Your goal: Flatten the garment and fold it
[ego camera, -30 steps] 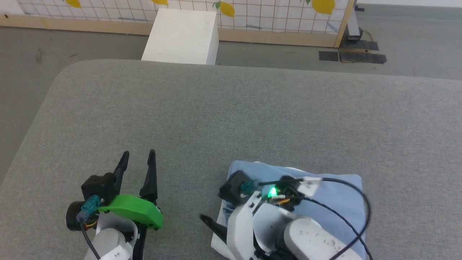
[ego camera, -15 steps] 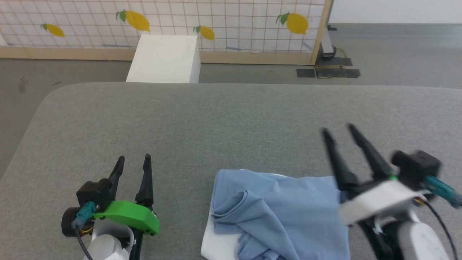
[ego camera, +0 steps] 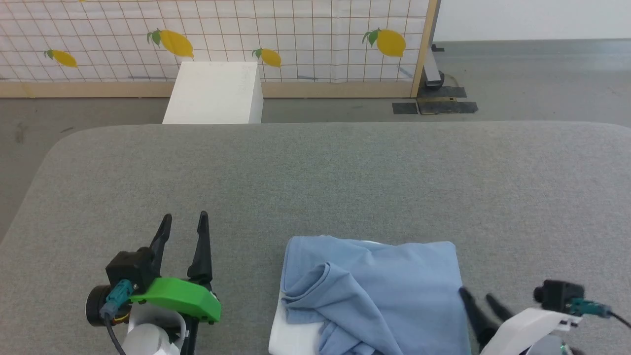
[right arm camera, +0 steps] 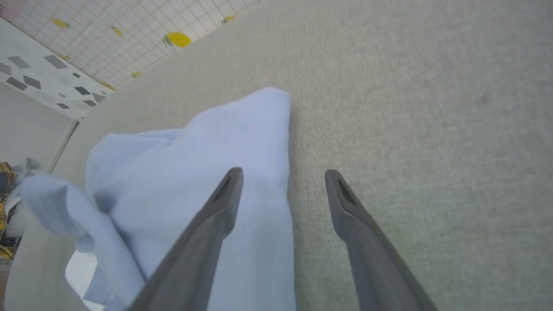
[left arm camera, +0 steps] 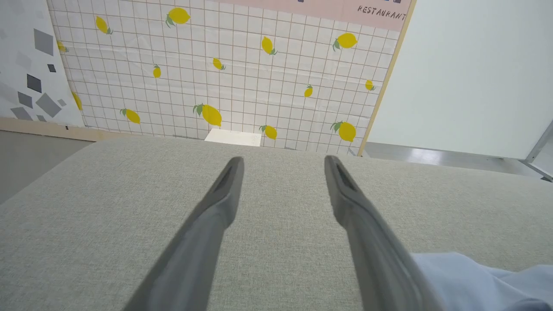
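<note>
Lying bunched at the near edge of the grey tabletop [ego camera: 345,172], the light blue garment [ego camera: 384,286] forms a rough square, with a rolled fold along its left side and a white panel [ego camera: 291,340] showing under its near left corner. The left gripper [ego camera: 185,217] sits well to the left of it, fingers spread and empty, pointing away over bare tabletop. The right gripper [ego camera: 476,294] is at the garment's right edge, likewise released with nothing between its fingers. In the right wrist view one finger lies over the blue cloth and the other over the tabletop just beside it; whether either touches I cannot tell. Beyond the far edge a white box [ego camera: 212,93] stands on the floor before a lemon-patterned wall [ego camera: 305,29].
</note>
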Motion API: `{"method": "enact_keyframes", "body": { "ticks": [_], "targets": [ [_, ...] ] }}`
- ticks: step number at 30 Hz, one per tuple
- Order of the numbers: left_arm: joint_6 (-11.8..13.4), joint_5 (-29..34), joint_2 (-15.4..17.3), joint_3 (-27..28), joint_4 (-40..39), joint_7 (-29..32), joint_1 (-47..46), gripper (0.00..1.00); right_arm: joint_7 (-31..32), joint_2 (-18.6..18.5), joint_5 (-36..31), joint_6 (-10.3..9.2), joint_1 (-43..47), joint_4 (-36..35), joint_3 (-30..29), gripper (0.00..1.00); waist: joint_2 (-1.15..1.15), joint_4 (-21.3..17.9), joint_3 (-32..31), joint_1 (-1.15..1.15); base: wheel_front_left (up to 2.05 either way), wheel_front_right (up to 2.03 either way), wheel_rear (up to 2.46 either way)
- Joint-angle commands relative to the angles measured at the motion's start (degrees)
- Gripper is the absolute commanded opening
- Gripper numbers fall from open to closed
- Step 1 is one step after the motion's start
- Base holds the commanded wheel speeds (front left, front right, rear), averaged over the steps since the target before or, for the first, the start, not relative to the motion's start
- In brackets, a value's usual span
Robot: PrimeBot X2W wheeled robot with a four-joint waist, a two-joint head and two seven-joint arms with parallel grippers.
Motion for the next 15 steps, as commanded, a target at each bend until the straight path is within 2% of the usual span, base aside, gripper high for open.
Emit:
{"method": "enact_keyframes", "body": {
  "ticks": [1,5,11,12,13,14,15],
  "targets": [
    [-0.3,1.0,-0.3,0.1,-0.2,-0.3,0.5,1.0,0.9,0.0,1.8,-0.08,0.2,1.5,0.4,1.0,0.0,0.0,0.1,0.0,0.0,0.0,0.0],
    [-0.5,1.2,-0.5,0.1,-0.3,-0.3,0.4,1.0,3.6,0.0,8.3,-0.08,-1.8,7.8,2.7,1.0,0.0,0.2,0.2,0.0,0.0,0.0,0.0],
    [-0.8,1.4,-0.7,0.0,0.1,-0.3,0.4,1.0,4.2,0.0,11.5,-0.08,-6.2,16.1,5.0,1.0,0.0,0.7,0.4,0.0,0.0,0.0,0.0],
    [-0.8,1.4,-0.7,0.0,0.2,-0.3,0.4,1.0,4.5,0.0,11.4,-0.08,-6.8,17.2,5.5,0.91,0.0,0.8,0.4,0.0,0.0,0.0,0.0],
    [-0.9,1.4,-0.7,0.0,0.3,-0.3,0.5,1.0,5.2,0.0,11.5,-0.08,-7.6,18.3,6.2,0.43,0.0,0.9,0.3,0.0,0.0,0.0,0.0],
    [-0.9,1.4,-0.8,0.0,0.4,-0.3,0.5,1.0,5.7,0.0,11.4,-0.08,-8.1,18.8,6.8,0.24,0.0,0.9,0.3,0.0,0.0,0.0,0.0],
    [-1.0,1.4,-0.8,0.0,0.5,-0.3,0.5,1.0,6.3,0.0,11.1,-0.08,-8.6,19.2,7.6,0.0,0.0,1.0,0.3,0.0,0.0,0.0,0.0]
  ]
}}
